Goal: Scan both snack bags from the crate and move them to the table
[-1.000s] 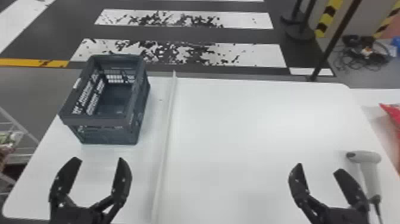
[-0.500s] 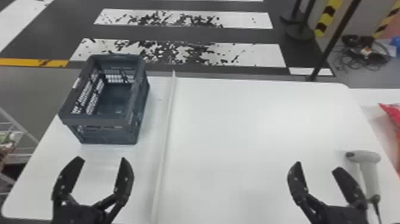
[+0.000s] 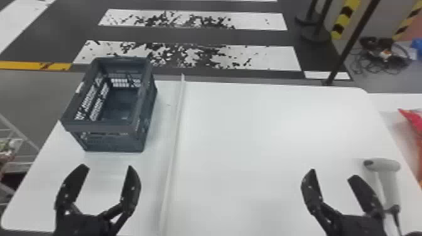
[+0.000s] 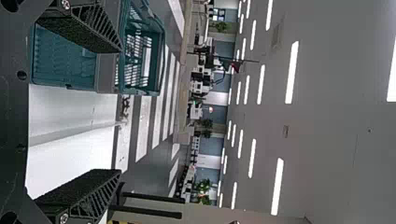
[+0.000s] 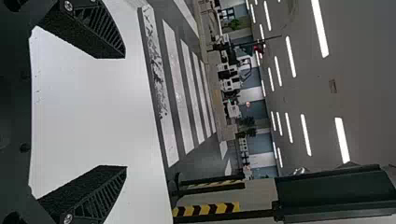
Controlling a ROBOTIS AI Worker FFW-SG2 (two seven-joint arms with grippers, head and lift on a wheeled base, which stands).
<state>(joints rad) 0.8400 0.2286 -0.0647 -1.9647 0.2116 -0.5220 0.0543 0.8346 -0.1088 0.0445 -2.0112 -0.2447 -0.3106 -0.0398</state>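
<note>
Crate [image 3: 106,126] beyond L gripper [image 3: 107,167] – jaws wide, well left of R gripper [image 3: 332,174] – also wide

In the head view, broad white painted stripes [image 3: 260,22], two of them scuffed with black patches, cross the dark floor [image 3: 194,36] along the top of the frame. A yellow-orange painted line [image 3: 25,65] runs in at the left edge. At upper right a slanting thin black post [image 3: 354,39] stands near round black bases [image 3: 315,34] and a yellow-and-black striped upright [image 3: 342,18]; beside them lies a tangle of black cables [image 3: 378,59]. White wire racking [image 3: 18,131] shows at the left edge, lower down. The left wrist view has long white ceiling lights [image 4: 292,72] and leafy green plants [image 4: 204,186]; the right, a dark green panel [image 5: 336,193].
</note>
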